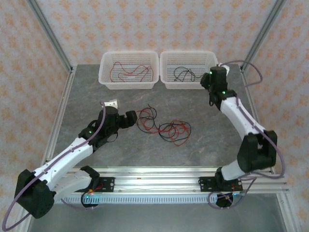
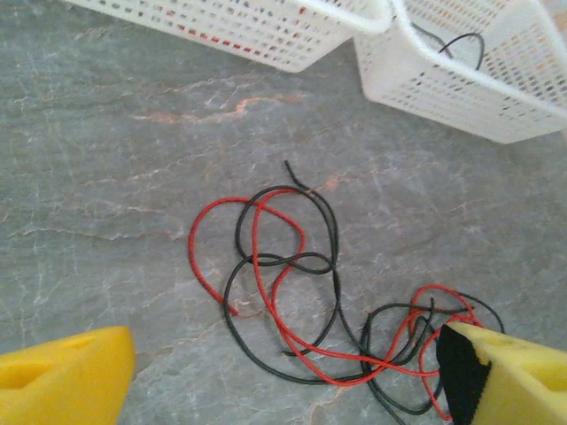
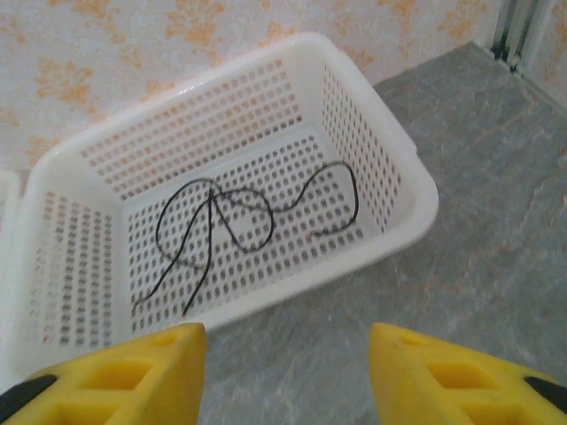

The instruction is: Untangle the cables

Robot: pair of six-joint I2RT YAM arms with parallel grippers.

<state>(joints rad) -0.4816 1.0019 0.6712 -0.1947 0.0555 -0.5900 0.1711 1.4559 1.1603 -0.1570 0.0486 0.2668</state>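
- Grey tabletop [image 1: 145, 154]: cables [image 1: 164, 128] lie tangled mid-table, just ahead of left gripper [image 1: 131, 118].
- Left gripper and right gripper [image 3: 288, 376]: jaws spread, empty.
- Judged light, limp, snag-prone; take one outer loop.

On the grey marbled table [image 1: 203, 145], the left white basket [image 1: 128, 85] and right white basket [image 1: 186, 86] stand at its far edge, seemingly touching.
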